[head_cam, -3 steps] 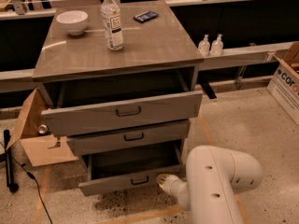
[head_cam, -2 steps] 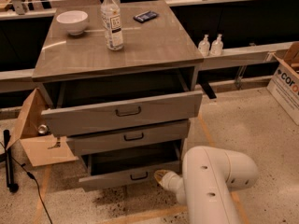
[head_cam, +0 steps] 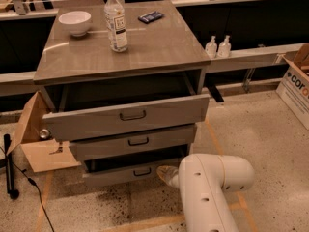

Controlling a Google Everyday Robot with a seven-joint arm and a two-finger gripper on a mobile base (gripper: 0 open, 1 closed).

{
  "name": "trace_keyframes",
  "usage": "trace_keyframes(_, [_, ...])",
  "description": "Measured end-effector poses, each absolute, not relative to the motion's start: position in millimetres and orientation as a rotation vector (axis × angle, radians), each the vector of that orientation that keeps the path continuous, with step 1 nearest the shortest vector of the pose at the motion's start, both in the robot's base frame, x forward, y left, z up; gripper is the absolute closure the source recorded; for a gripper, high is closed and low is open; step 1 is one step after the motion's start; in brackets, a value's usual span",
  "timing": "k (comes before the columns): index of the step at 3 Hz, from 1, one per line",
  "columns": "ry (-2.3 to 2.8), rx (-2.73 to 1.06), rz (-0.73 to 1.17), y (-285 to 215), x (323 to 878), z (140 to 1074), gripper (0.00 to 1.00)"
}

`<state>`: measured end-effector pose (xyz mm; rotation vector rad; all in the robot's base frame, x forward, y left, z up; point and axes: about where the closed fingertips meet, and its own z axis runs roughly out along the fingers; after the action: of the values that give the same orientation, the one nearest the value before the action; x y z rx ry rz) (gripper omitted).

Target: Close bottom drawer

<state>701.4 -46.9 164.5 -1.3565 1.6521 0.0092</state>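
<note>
The bottom drawer (head_cam: 120, 173) is the lowest grey wood-grain drawer of the cabinet, with a narrow front and a small dark bar handle (head_cam: 142, 171). It stands partly open, further out than the middle drawer (head_cam: 135, 141) above it. My gripper (head_cam: 166, 174) is at the end of the white arm (head_cam: 207, 187), low near the floor, against the right end of the bottom drawer's front. The top drawer (head_cam: 128, 116) is pulled far out.
On the cabinet top (head_cam: 159, 47) stand a white bowl (head_cam: 75, 22), a water bottle (head_cam: 116, 21) and a dark flat object (head_cam: 150, 17). An open cardboard box (head_cam: 36, 139) lies left of the cabinet. Two small bottles (head_cam: 217, 47) stand on a ledge at right.
The bottom drawer has slid inward, toward the cabinet. My gripper and arm have moved with it toward the cabinet.
</note>
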Motion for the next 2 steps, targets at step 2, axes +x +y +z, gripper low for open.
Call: trace_keyframes(2, [1.6,-1.381,-0.026,-37,731,165,1.0])
